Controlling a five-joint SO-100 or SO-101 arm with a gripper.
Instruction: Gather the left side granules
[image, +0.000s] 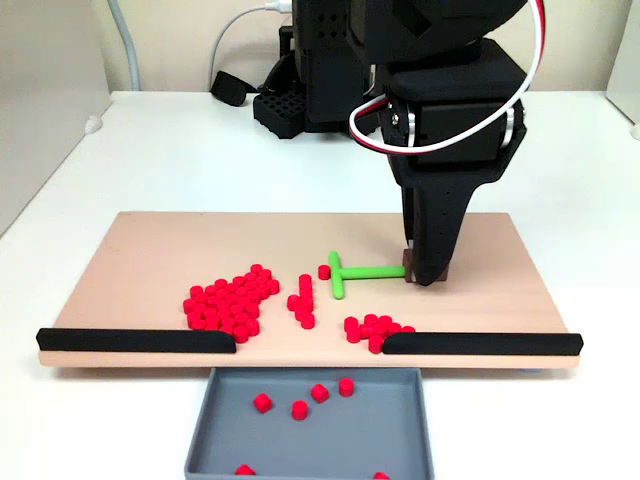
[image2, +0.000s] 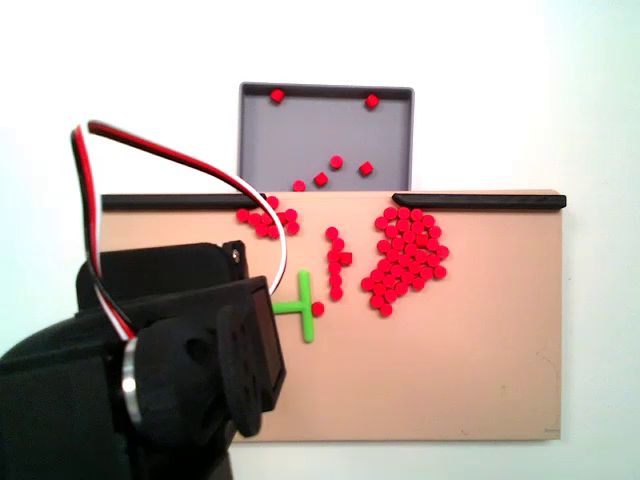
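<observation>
White table, tan board (image: 500, 260). Gripper (image: 428, 275) clenched on the tool's brown block. Advise sweeping the crossbar flat, pushing granules (image: 232, 298) left of the tool toward the tray (image: 310, 420).

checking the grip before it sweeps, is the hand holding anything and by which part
The hand holds the green T-shaped tool by the brown block at the far end of its stem, away from the crossbar, which lies on the board beside the granules.

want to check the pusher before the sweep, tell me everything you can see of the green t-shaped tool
The green T-shaped tool looks like smooth bright green plastic: a round stem with a short crossbar. It lies flat on the tan board. The gripper grips the brown block on the stem's far end. One red granule touches the crossbar.
</observation>
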